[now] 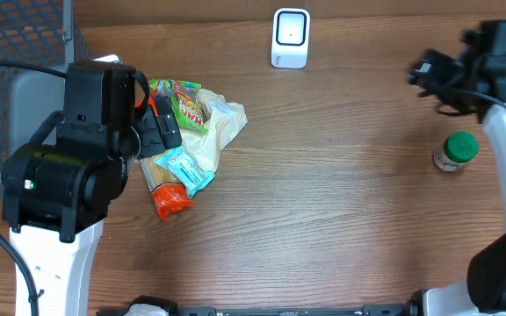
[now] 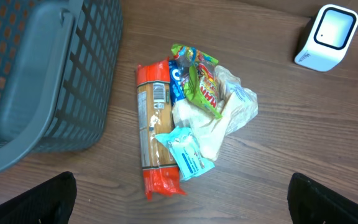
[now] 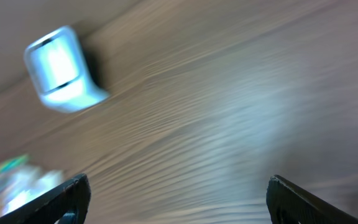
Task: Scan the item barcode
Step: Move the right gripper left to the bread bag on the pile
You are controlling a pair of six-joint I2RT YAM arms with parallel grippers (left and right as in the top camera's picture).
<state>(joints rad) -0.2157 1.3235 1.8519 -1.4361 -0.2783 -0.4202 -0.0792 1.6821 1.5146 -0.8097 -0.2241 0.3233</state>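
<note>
A pile of packaged items lies at the table's left: a long spaghetti pack [image 1: 161,180] [image 2: 154,134] with orange ends, a green candy bag [image 1: 185,104] [image 2: 205,84], a light blue packet [image 1: 187,169] [image 2: 188,154] and a clear bag [image 1: 222,123]. The white barcode scanner [image 1: 290,37] [image 2: 328,36] [image 3: 59,68] stands at the back centre. A green-lidded jar [image 1: 455,151] stands alone at the right. My left gripper [image 1: 161,123] [image 2: 182,205] hovers over the pile, open and empty. My right gripper [image 1: 424,72] [image 3: 179,199] is up at the back right, open and empty, apart from the jar.
A grey mesh basket [image 1: 7,88] [image 2: 36,74] stands at the far left beside the pile. Bare wooden table [image 1: 323,202] stretches between the pile and the jar. The right wrist view is motion-blurred.
</note>
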